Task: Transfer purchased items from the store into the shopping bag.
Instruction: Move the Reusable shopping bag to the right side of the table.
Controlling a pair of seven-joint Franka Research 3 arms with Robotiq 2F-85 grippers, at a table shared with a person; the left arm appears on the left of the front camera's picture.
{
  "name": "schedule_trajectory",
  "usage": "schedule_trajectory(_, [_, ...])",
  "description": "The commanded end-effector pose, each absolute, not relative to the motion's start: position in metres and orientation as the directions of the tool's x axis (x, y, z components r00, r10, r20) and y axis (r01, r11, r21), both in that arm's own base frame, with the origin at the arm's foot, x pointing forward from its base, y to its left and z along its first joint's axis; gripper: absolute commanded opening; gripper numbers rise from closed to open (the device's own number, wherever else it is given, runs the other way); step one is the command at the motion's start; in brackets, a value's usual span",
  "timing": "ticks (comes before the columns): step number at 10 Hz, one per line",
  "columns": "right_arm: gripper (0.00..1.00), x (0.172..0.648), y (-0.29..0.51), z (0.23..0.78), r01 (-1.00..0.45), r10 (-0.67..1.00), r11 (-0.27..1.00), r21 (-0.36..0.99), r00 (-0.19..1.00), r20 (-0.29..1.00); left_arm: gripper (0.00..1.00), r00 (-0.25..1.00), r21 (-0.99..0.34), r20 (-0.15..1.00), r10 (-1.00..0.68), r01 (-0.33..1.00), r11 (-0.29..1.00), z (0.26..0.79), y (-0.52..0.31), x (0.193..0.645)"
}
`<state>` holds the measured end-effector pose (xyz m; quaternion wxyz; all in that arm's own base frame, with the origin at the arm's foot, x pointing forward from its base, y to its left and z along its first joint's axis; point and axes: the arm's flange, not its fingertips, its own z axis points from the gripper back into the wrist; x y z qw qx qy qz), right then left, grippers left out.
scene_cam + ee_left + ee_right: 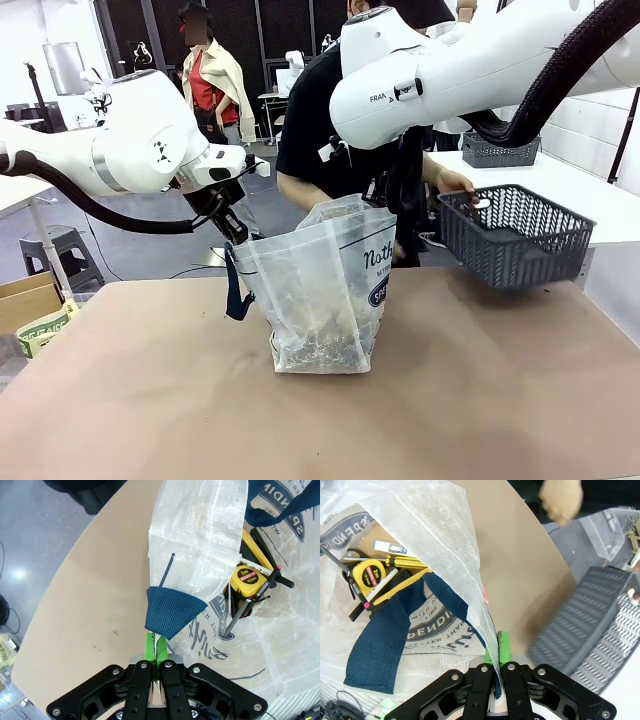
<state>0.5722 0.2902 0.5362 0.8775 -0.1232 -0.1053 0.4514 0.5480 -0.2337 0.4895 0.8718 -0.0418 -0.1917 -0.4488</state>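
Front view: shopping bag [320, 290] upright mid-table, mouth stretched between my grippers. Left gripper [156, 647] clenched on rim by navy handle [172, 612], right gripper [497, 645] clenched on opposite rim. Person's basket [515, 235] hangs right of bag (nearer my right arm), tape measure [248, 577] already inside

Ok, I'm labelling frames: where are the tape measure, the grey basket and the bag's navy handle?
tape measure [248, 579], left wrist view, yellow case.
grey basket [515, 245], front view, lattice front wall.
navy handle [172, 611], left wrist view, folded strap.
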Motion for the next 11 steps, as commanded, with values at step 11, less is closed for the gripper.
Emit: schedule_trajectory(11, [0.00,0.581,0.315,0.547,-0.494,0.534,0.841,-0.220,0.822,0.199,0.00,0.523,0.007,0.521,-0.674,0.787,0.616,0.518,-0.288,0.540])
